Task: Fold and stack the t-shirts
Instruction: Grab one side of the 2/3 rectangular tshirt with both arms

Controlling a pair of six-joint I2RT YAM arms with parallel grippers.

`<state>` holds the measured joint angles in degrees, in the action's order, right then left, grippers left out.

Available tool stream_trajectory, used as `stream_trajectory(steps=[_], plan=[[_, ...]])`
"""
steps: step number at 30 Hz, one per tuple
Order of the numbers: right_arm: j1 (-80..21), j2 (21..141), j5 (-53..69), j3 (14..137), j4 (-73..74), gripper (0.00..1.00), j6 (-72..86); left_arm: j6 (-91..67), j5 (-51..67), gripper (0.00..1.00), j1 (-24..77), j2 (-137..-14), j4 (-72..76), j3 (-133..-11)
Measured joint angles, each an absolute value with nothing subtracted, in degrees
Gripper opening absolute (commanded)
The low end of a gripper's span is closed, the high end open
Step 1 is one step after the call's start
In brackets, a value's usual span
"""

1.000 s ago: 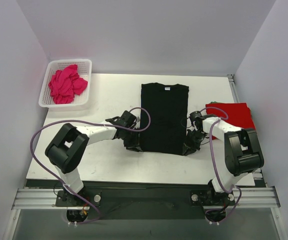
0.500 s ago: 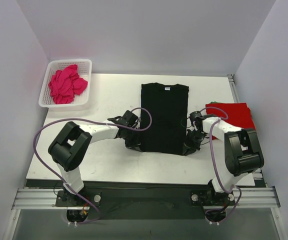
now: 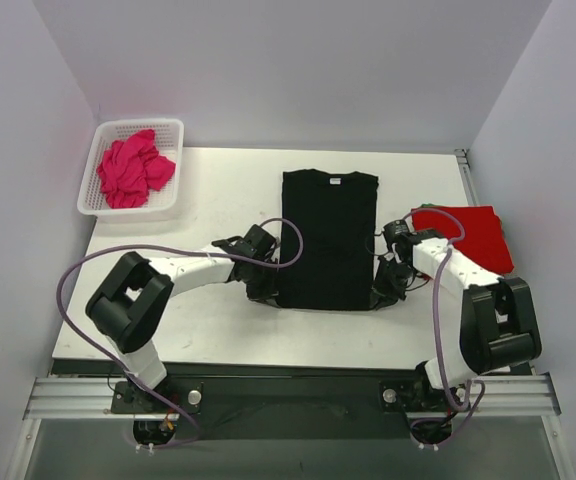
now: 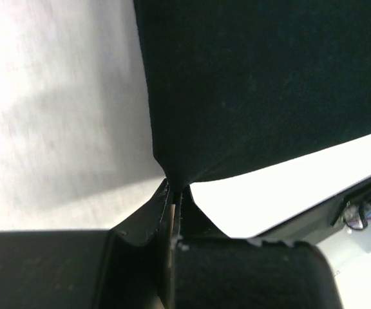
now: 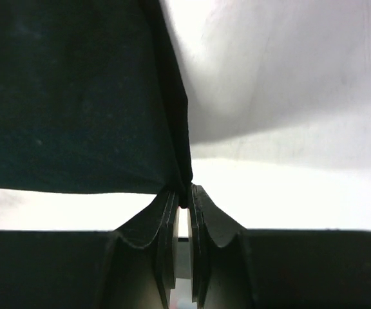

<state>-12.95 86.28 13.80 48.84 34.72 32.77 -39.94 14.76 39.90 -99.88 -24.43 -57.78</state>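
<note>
Soft black cloth t-shirt lying flat, collar toward the far edge, at the centre of the white table. The left gripper is closed on its near-left corner and the right gripper on its near-right corner. A folded bright red t-shirt rests at the table's right edge; a crumpled magenta-pink t-shirt fills the white plastic mesh basket at the far-left corner.

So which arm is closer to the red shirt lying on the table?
Right. The right end effector pinches the near right corner of the black shirt, just beside the red shirt. The left end effector pinches its near left corner, with the black shirt in between.
</note>
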Motion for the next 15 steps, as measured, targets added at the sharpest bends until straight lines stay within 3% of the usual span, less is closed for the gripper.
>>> stream_trajectory(steps=[15], plan=[[-23.1, 66.7, 13.6, 48.8, 47.8, 0.00, 39.4, -40.1, 14.0, 0.00, 41.6, -78.1, -37.2, -54.6]])
